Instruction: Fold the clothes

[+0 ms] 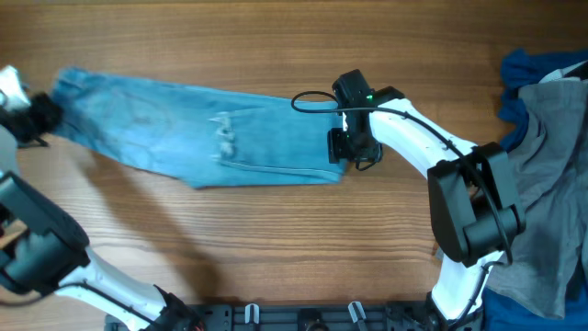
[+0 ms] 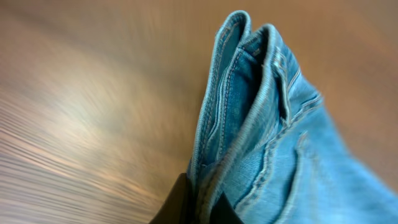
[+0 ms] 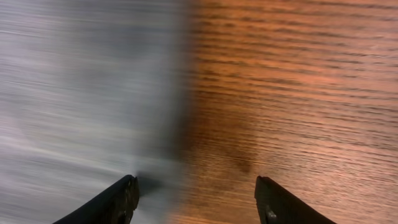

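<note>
Light blue denim jeans [image 1: 197, 133] lie folded lengthwise across the table from far left to centre. My left gripper [image 1: 41, 118] is shut on the jeans' left end; in the left wrist view the doubled denim edge [image 2: 249, 124] rises from between the black fingers [image 2: 199, 208]. My right gripper [image 1: 342, 147] is open and empty at the jeans' right end. In the right wrist view its fingers [image 3: 196, 199] straddle the blurred cloth edge [image 3: 81, 93] and bare wood. A grey garment [image 1: 547, 165] and a dark blue garment [image 1: 528, 78] are piled at the right.
The pile of garments covers the table's right edge. The right arm's base [image 1: 399, 314] stands beside the pile. Bare wood table [image 1: 276, 248] lies in front of the jeans.
</note>
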Tool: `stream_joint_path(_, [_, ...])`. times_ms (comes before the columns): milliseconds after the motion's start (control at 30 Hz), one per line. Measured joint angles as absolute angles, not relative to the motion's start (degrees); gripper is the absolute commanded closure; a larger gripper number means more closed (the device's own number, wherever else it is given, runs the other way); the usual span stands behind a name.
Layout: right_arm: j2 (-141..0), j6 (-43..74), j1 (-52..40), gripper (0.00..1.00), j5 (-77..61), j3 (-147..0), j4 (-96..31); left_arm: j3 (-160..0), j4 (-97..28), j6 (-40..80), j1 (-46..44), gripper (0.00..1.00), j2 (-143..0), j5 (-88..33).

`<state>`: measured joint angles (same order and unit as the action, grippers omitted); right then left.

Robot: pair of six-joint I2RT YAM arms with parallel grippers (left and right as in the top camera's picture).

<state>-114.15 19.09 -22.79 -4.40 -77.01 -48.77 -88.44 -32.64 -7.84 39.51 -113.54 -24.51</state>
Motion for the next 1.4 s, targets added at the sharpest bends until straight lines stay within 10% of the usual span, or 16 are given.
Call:
stream_joint_path(900, [-110.89,16.14,-14.94,0.31,-7.9,-82.67,-50.65,-92.44,-48.03,3.07,-7.2,0.96,-97.62,-14.76])
stream_joint_path(1400, [-110.89,16.12,-14.94,0.36,-7.94,-81.69,-46.04,-92.42,-48.1,7.25,-17.32,0.96,-105.75,-13.69])
